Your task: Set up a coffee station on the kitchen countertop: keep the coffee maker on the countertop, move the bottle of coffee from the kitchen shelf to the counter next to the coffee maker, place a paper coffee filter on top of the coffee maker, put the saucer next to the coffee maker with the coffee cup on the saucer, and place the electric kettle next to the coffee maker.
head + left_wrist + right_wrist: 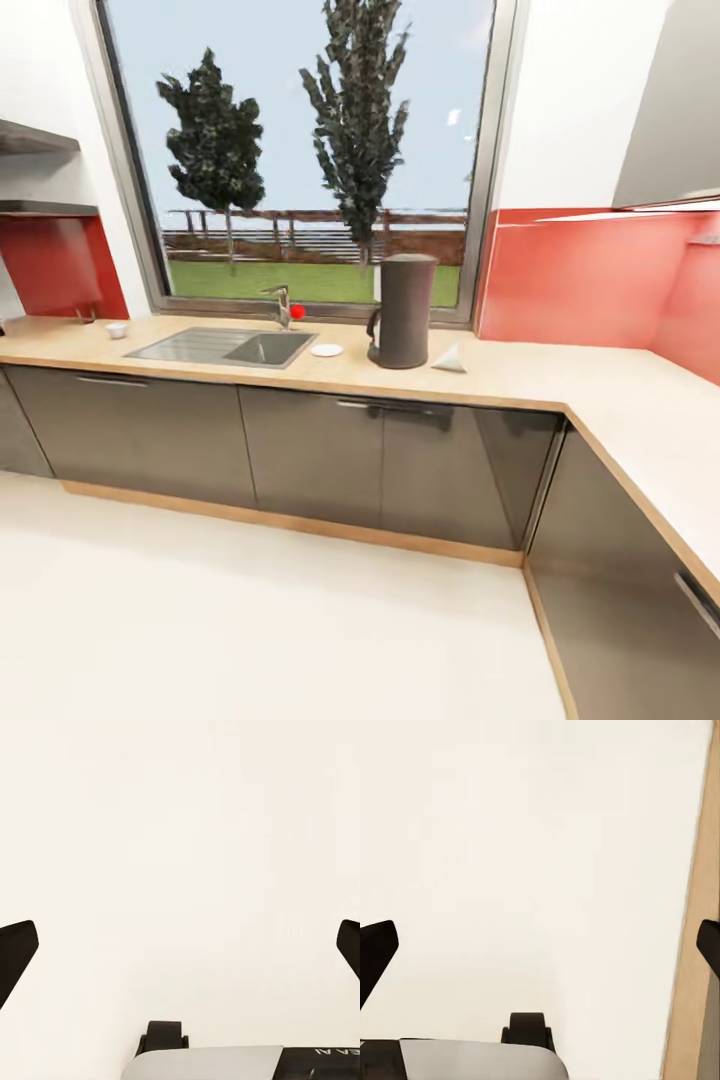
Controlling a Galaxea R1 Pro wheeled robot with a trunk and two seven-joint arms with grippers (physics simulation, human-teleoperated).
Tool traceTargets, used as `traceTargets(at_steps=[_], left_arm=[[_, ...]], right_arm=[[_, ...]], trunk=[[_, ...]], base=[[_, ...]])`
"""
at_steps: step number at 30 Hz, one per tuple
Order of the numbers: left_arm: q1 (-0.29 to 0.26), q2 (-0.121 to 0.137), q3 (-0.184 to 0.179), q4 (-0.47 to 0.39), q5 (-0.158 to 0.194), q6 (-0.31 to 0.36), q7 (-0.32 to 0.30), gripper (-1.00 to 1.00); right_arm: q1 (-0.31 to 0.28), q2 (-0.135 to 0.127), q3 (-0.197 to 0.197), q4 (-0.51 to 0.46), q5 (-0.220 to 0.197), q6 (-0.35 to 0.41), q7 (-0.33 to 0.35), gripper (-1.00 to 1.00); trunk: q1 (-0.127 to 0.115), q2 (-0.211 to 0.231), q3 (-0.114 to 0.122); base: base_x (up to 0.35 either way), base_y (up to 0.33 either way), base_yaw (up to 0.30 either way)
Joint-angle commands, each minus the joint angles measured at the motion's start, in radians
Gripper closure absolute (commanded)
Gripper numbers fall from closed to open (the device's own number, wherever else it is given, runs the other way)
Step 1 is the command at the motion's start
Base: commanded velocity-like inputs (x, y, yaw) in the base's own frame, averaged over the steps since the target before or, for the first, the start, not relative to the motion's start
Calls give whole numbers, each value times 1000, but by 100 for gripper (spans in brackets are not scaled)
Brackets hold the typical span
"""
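cream floor [180,832] beneath both spread, empty claws: left claw [180,945], right claw [540,945]. beyond, wood-grain bench [520,375] carrying saucer [326,350], coffee maker [404,310], paper filter [451,359]; coffee cup [117,329] far left.

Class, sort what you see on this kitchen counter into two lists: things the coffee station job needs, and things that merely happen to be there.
Needed: kitchen countertop, coffee maker, saucer, coffee cup, paper coffee filter.

Just there: sink, tap, window.
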Motion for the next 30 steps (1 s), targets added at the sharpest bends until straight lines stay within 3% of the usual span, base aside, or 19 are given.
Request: traceTargets(at_steps=[1,16,30], left_arm=[[0,0,1,-1,0,-2,0,-100],[0,0,0,-1,1,-1,0,-100],[0,0,2,-1,1,-1,0,-100]], right_arm=[[-1,0,1,1,1,-3,0,-100],[-1,0,0,1,1,-3,-1,-100],[-1,-1,-3,-1,1,-1,0,-100]], trunk=[[0,0,-1],[0,0,-1],[0,0,-1]], base=[[49,-31,267],[29,-22,260],[212,-179,14]])
